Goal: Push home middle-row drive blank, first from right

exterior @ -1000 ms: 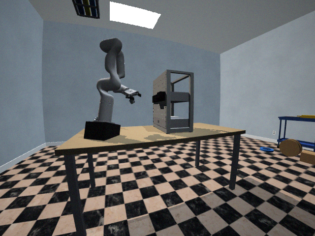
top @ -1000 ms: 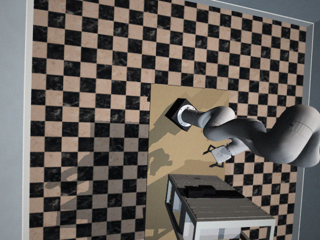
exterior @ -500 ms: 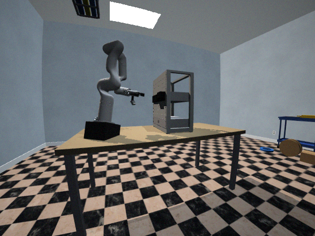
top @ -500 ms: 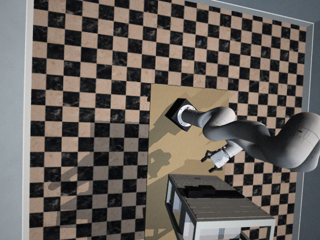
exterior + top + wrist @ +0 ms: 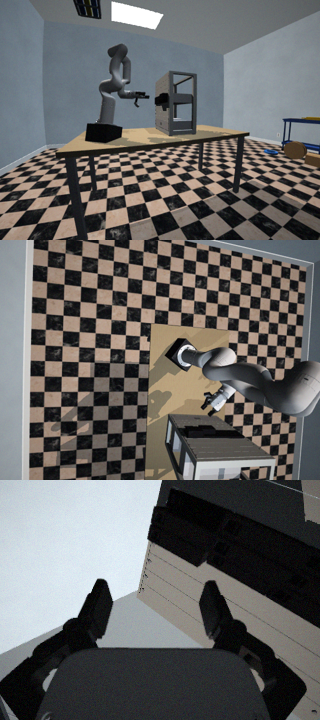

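The grey rack (image 5: 176, 103) stands on the table, and its dark storage chassis (image 5: 162, 99) juts from the front, facing the arm. From above, the chassis (image 5: 206, 432) shows as a black block inside the rack (image 5: 219, 446). In the wrist view, dark drive blanks (image 5: 182, 527) stand out from the chassis front at the upper right. I cannot tell the rows apart there. My gripper (image 5: 142, 100) is open and empty, level with the chassis and a short gap in front of it. It also shows from above (image 5: 209, 405) and in the wrist view (image 5: 155, 590).
The arm's black base block (image 5: 103, 132) sits on the wooden table (image 5: 155, 136) to the left of the rack. The rack's beige perforated front panel (image 5: 200, 610) runs below the chassis. A blue cart (image 5: 301, 131) and a wooden disc (image 5: 294, 149) stand on the floor far to the right.
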Controlling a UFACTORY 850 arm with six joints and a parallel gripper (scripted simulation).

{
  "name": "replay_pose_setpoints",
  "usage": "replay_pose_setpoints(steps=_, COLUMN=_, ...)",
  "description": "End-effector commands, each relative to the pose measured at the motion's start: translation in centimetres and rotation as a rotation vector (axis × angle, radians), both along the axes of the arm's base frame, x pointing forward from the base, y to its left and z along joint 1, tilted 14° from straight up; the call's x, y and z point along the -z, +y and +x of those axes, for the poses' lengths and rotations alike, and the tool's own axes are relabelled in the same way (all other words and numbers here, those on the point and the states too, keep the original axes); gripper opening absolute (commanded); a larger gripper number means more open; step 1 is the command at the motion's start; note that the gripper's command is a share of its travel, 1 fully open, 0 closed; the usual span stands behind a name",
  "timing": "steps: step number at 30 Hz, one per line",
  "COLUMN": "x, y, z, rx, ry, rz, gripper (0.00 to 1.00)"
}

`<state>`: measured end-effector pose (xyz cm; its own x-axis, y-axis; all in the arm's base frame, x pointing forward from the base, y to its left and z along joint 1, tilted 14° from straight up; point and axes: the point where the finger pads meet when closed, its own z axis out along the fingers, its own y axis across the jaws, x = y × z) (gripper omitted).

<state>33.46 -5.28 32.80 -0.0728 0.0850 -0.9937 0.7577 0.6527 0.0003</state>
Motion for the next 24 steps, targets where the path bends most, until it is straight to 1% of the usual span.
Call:
replay_pose_setpoints(steps=1, x=-0.3, y=-0.2, z=0.6, rx=-0.030, ry=0.033, rz=-0.067, gripper=1.00)
replay_pose_setpoints(steps=6, x=-0.6, y=-0.2, z=1.8, rx=-0.092, ry=0.111, rz=-0.222, gripper=1.00)
replay_pose_setpoints(steps=7, x=-0.6, y=-0.2, z=1.8, rx=-0.092, ry=0.111, rz=-0.222, gripper=1.00)
replay_pose_setpoints(steps=16, x=-0.6, y=0.2, z=3.7, rx=-0.193, ry=0.237, rz=-0.478, gripper=1.00)
replay_pose_setpoints(steps=18, x=-0.6, y=0.2, z=3.7, rx=-0.193, ry=0.237, rz=-0.478, gripper=1.00)
replay_pose_setpoints(steps=24, x=-0.3, y=0.7, z=4.7, rx=-0.252, ry=0.309, rz=-0.631, gripper=1.00)
